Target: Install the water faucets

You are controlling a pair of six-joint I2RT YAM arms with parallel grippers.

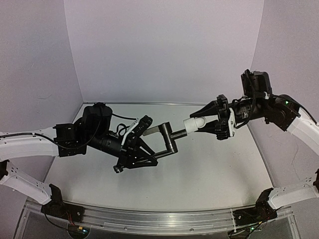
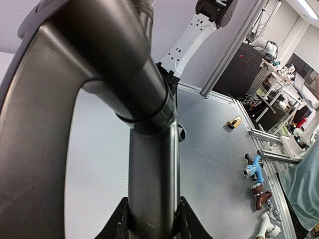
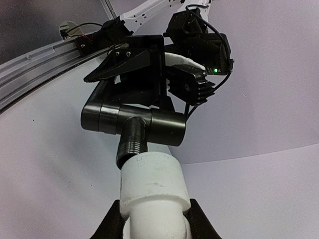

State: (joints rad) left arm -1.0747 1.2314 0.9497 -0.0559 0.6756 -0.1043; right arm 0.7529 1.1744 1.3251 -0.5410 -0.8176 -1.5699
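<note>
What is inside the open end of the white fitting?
Nothing yet: the threaded end of the black pipe is still outside the fitting. It has not gone in; its end shows past the white wall.

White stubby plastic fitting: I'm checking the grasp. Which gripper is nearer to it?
Right. The right gripper is shut on the white stubby plastic fitting; the left gripper holds the slim black L-shaped pipe at its far end, away from the fitting.
</note>
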